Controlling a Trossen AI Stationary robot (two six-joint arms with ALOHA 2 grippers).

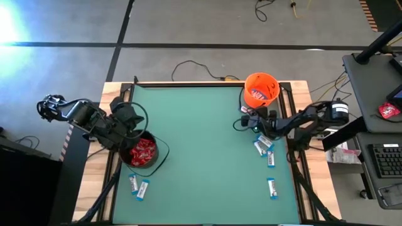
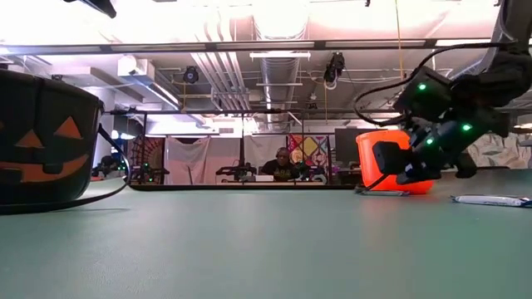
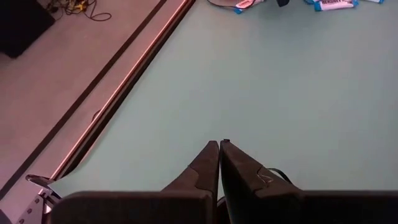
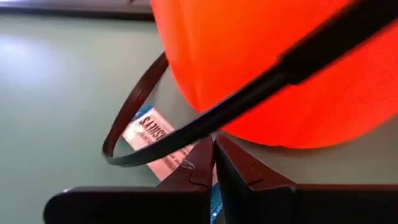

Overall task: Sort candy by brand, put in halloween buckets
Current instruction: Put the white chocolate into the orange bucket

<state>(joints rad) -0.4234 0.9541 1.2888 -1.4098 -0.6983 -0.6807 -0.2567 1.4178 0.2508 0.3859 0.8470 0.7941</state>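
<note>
**Candy sort roughly half done, white-and-blue bars left on the worktop**

So the candy is split like this right now. The shiny red squarish packets (image 1: 144,152) all seem to be piled in the small black round pail with the jack-o'-lantern face (image 1: 133,163), which sits near the left edge of the green worktop (image 1: 201,144). I don't see any red ones loose on the mat. The bright orange plastic pail (image 1: 261,90) stands at the far right corner and has some sweets in it too, though I can't read from above which kind they are.

What's left: the slim white-and-blue bars. Two (image 1: 139,186) lie just near of the black pail on the left, a small cluster (image 1: 265,149) lies near of the orange pail on the right, and one more (image 1: 272,188) sits further toward the near right edge. So I'd guess five or six bars to go, red side looks finished.

The right gripper (image 4: 214,163) is low, just beside the orange pail's base, fingers pressed together and holding nothing, with a bar (image 4: 152,135) and the pail's thin dark handle (image 4: 134,109) right in front. The left gripper (image 3: 219,160) hangs over the black pail, fingers also together, empty.
</note>
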